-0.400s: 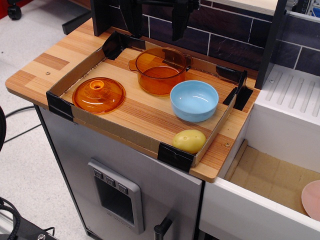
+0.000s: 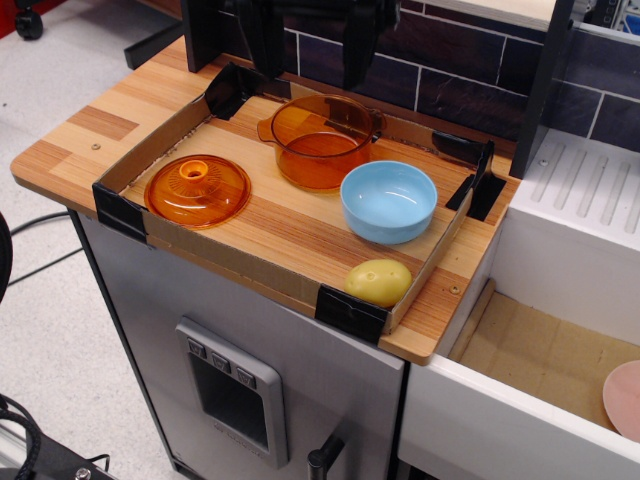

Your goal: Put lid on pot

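Near the front-left corner of the tabletop (image 2: 70, 135) the lid (image 2: 197, 189) lies untouched, and the pot (image 2: 318, 138) stands open toward the back edge. Since a moment ago nothing has shifted, so the task is not begun. The claw (image 2: 310, 35) hangs released above the pot; no writing is readable.

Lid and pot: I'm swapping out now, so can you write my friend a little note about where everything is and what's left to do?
End effector: up at the back above the pot, two dark fingers hanging apart, holding nothing.
Lid: flat on the tray's front left, knob up, apart from the pot.
Pot: upright at the back of the tray, uncovered, beside the blue bowl.
Also on the tray: a yellow lemon-like thing in the front corner.
Done: nothing yet.
Left: pick up the lid by its knob, carry it to the pot, set it on.
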`<action>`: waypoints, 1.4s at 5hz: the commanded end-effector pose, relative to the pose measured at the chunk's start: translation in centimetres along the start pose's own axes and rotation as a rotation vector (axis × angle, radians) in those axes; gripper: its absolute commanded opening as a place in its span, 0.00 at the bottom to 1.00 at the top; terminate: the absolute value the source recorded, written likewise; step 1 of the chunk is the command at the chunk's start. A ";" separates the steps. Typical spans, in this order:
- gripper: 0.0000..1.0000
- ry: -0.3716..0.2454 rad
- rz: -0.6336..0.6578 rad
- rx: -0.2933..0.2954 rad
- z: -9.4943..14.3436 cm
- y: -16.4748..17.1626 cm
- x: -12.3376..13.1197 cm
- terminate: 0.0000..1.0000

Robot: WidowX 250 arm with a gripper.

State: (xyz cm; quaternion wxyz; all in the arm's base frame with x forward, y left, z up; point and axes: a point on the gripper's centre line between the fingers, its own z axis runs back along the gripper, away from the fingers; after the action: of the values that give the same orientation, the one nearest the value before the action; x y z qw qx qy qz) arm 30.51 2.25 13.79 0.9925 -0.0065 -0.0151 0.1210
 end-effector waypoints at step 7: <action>1.00 -0.056 -0.222 0.003 -8.7 10.7 3.1 0.00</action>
State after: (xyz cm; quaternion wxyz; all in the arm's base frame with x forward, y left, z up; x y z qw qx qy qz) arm 30.31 12.70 3.41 0.9998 -0.0132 -0.0151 0.0082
